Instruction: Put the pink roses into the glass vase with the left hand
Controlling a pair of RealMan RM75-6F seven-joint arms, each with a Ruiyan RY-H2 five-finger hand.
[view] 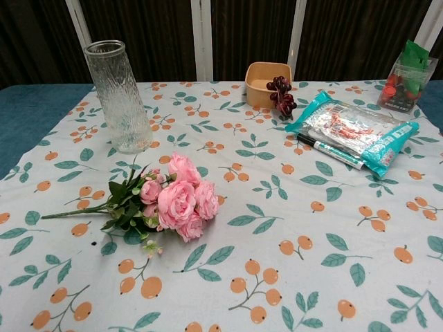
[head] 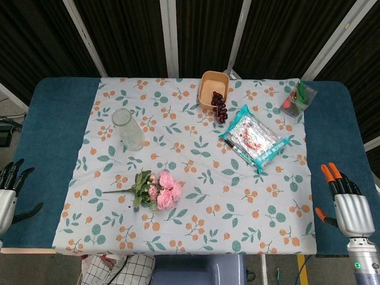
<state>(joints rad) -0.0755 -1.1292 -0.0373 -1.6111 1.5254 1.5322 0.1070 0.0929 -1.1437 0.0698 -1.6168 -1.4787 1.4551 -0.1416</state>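
The pink roses lie flat on the worktop's floral cloth, green stem pointing left. The glass vase, clear and ribbed, stands upright behind the roses, apart from them.

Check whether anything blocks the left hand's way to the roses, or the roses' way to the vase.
Nothing visible does. Only bare cloth lies between the left hand, at the table's left edge, and the roses, and between them and the upright vase behind. The marker and snack packet lie far right.
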